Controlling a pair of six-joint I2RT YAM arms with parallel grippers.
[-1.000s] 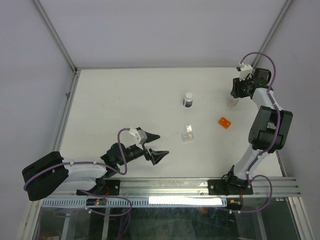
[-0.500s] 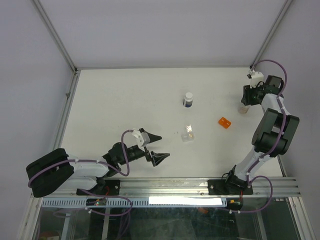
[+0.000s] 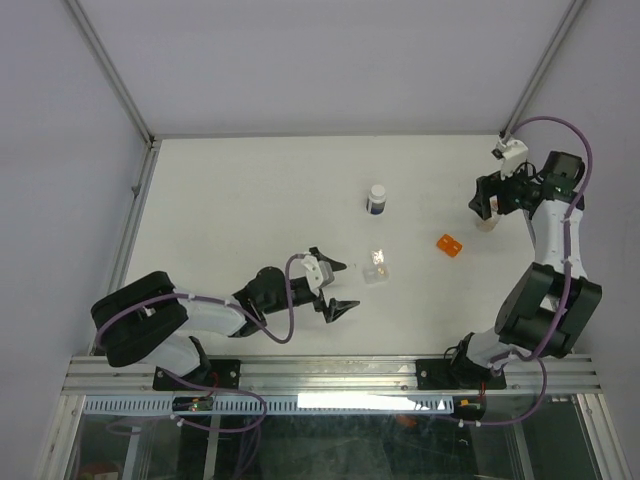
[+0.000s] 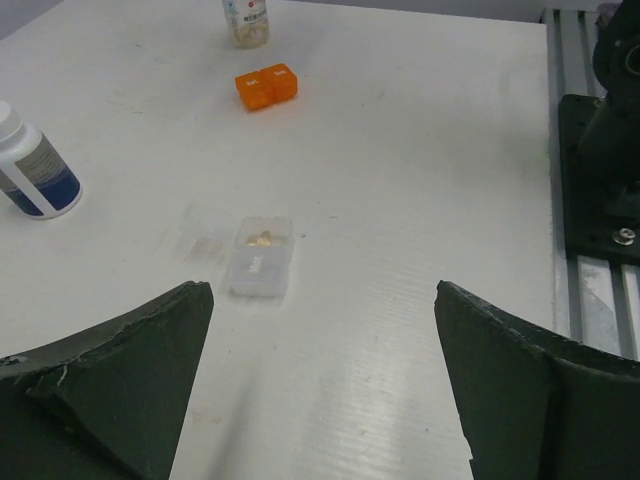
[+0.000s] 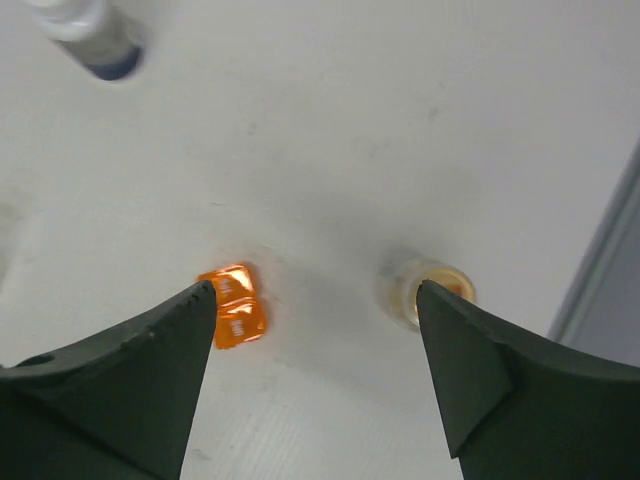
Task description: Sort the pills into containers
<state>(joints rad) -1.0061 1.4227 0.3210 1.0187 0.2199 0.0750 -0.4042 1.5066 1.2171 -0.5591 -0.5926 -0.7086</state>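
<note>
A flat clear two-cell box (image 4: 262, 258) lies mid-table with yellowish pills (image 4: 262, 238) in one cell; from above the box (image 3: 377, 268) is just right of my left gripper (image 3: 338, 286). That gripper (image 4: 322, 295) is open, low over the table, empty, a short way from the box. The tan-tinted clear vial (image 5: 425, 290) stands upright and free at the far right, below my right finger. My right gripper (image 5: 315, 290) hangs open above the table, holding nothing. In the top view the vial (image 3: 487, 222) sits just below the right gripper (image 3: 484, 208).
An orange two-cell box (image 5: 232, 305) lies left of the vial, also visible from above (image 3: 449, 245). A white bottle with a blue label (image 3: 377, 199) stands at centre back. The metal rail (image 4: 590, 230) and the right arm's base edge the table near the left gripper.
My right gripper carried the vial to the right, then opened and let it go; it now stands free. My left arm swung in toward the clear box, staying open.
</note>
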